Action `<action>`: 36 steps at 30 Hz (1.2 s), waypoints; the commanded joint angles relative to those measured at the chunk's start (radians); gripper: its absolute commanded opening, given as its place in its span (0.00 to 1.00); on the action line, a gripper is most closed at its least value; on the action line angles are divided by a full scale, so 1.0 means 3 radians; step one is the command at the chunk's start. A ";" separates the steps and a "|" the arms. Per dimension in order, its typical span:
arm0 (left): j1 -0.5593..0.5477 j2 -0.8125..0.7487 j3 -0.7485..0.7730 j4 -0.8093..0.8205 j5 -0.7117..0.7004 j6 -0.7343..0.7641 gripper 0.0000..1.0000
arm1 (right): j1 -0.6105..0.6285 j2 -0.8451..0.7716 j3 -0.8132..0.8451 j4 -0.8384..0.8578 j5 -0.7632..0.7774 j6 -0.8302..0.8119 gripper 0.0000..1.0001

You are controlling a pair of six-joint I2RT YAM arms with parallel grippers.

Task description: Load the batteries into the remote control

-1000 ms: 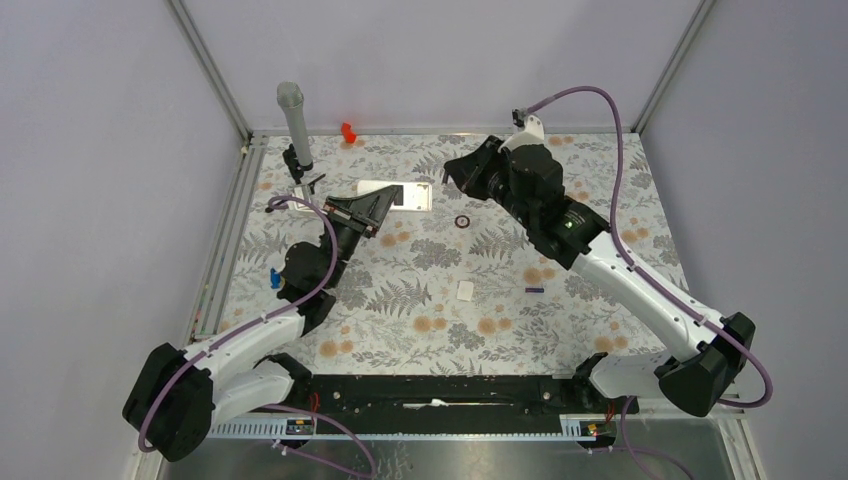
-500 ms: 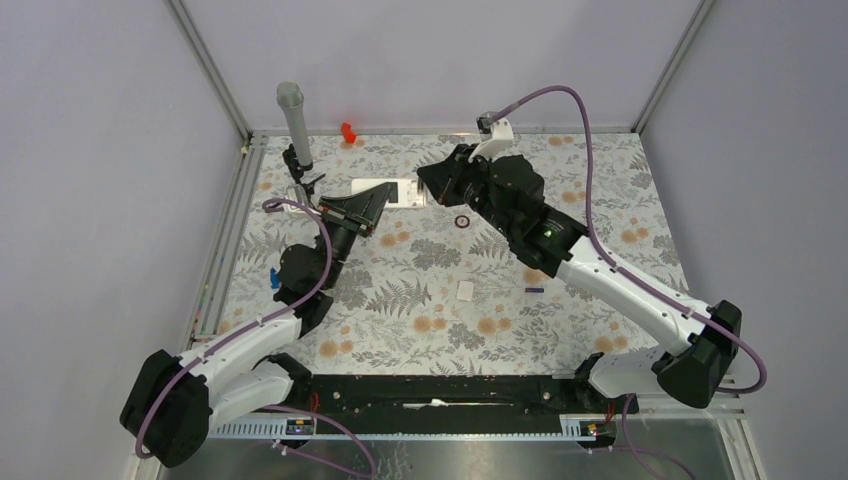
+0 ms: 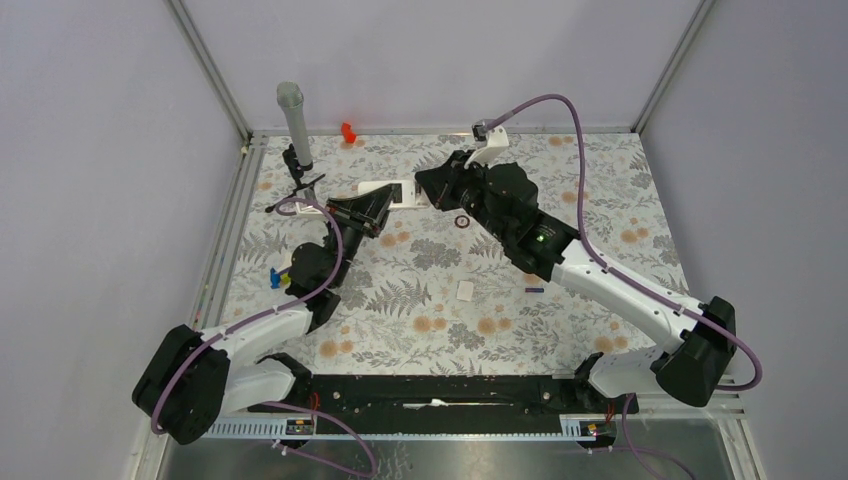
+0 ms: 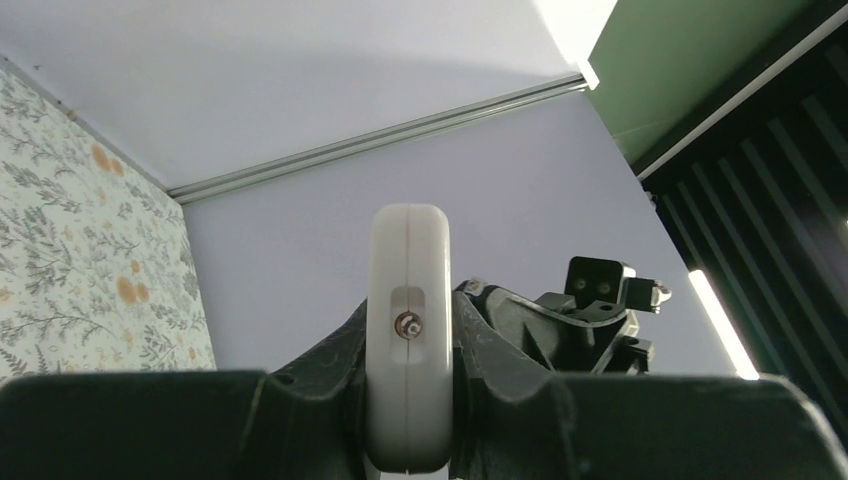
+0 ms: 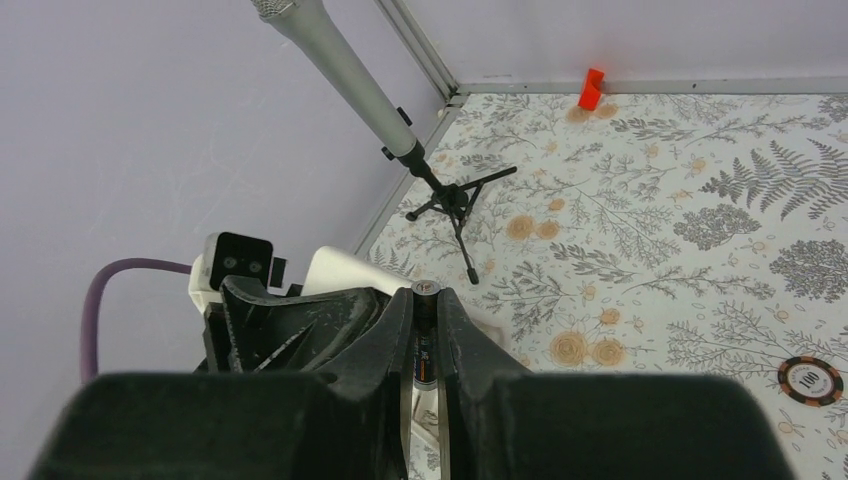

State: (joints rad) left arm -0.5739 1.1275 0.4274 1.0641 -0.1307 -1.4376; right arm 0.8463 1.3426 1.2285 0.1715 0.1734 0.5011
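My left gripper (image 3: 383,203) is shut on the white remote control (image 3: 368,186) and holds it above the table at the back. In the left wrist view the remote control (image 4: 408,330) stands end-on, clamped between both fingers of that gripper (image 4: 408,325). My right gripper (image 3: 428,186) is just right of the remote and shut on the dark battery (image 5: 424,345), which stands upright between its fingers (image 5: 424,305). The remote's white body (image 5: 340,272) shows just beyond the right fingertips. The purple battery (image 3: 534,290) lies on the table under the right forearm.
A small white cover piece (image 3: 465,290) lies mid-table. A dark poker chip (image 3: 462,221) lies below the right gripper. A grey microphone (image 3: 293,118) on a small tripod stands at the back left, and a red piece (image 3: 348,131) sits by the back wall.
My right gripper has shifted slightly left with the dark battery, closer to the remote. The left gripper with the remote has shifted slightly.
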 commanded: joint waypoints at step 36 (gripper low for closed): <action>0.0067 0.0082 0.0045 0.0736 -0.0089 -0.0360 0.00 | 0.0130 0.0100 -0.0013 -0.0053 0.0308 -0.0029 0.24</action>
State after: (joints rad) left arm -0.5598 1.1557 0.4206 1.1156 -0.1383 -1.4967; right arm 0.8700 1.3586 1.2034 0.1947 0.2272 0.4969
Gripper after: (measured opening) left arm 0.222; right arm 0.226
